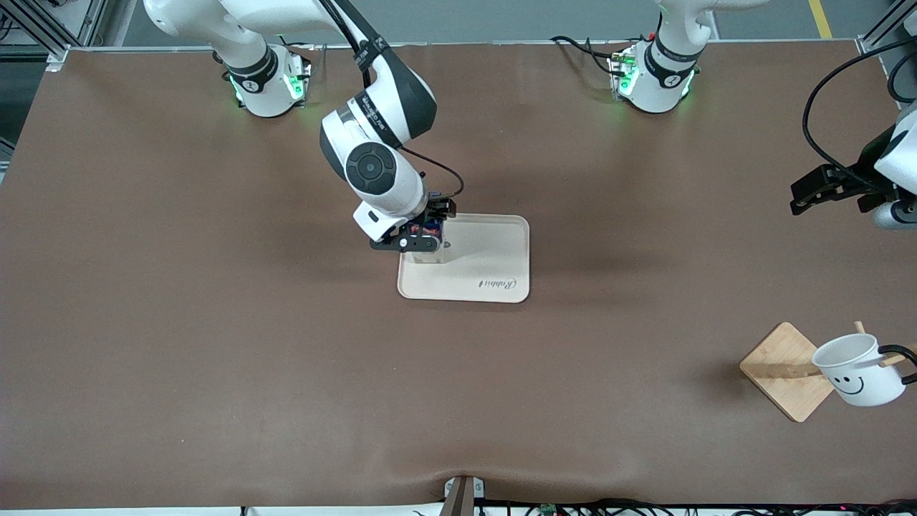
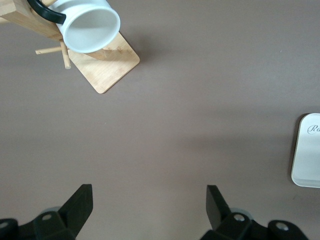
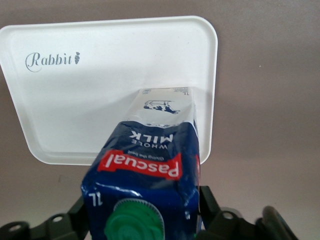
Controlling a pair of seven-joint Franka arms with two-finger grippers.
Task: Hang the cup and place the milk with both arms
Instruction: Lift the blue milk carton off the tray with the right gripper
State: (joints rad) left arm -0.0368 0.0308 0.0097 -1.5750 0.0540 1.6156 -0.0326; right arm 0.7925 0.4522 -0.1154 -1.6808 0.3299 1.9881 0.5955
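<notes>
Nearest the camera: cup point(image 1: 860, 370), white with black loop handle, hung by that handle on a peg of the wooden rack point(image 1: 784, 371) at the left arm's end of the worktop point(image 1: 215, 344); hanging step judged complete. Farther from the camera, mid-worktop: cream tray point(image 1: 494, 258) carrying the milk point(image 3: 150, 165), upright at the tray corner toward the right arm's base. Carton judged light, stiff enough for a moderate squeeze, prone to tipping given its tall, narrow form; best gripped across the upper body below the green cap point(image 3: 132, 220). Right end effector point(image 1: 423, 240) lowered over that corner, forearm angled down from its base, fingers starting to close on the carton's sides. Left end effector point(image 2: 150, 207) released, fingers spread wide, waiting above bare worktop near the rack.
</notes>
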